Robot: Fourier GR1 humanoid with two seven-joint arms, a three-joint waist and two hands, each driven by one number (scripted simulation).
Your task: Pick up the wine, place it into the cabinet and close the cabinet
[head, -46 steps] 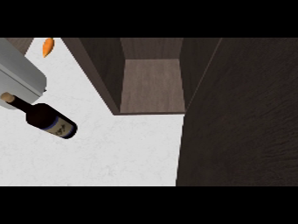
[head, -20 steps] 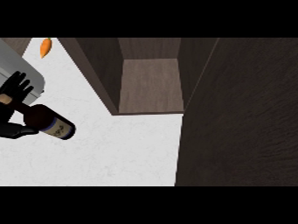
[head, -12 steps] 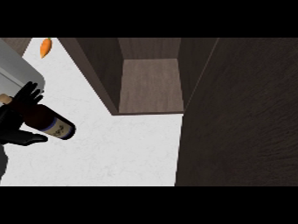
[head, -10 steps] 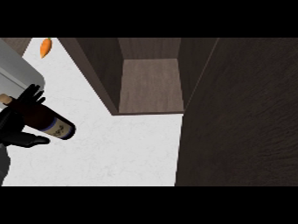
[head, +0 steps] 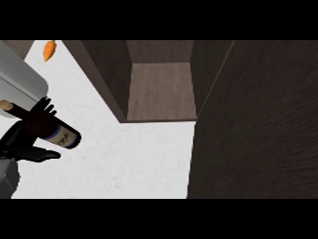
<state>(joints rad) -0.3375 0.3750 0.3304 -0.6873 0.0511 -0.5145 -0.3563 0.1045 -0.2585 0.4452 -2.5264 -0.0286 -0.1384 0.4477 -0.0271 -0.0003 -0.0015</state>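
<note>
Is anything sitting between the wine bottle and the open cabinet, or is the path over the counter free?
Nothing visible blocks it. The left hand is open around the wine bottle at the left; bare white counter lies between it and the open cabinet. The orange object sits far off at the back.

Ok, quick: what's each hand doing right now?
Left hand: fingers open around the wine bottle, not yet holding it.
Right hand: not in view.

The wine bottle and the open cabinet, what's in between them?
Nothing but bare white counter, as the head view shows. The robot hand is open around the wine bottle at the left, and the open cabinet stands to the right.
</note>
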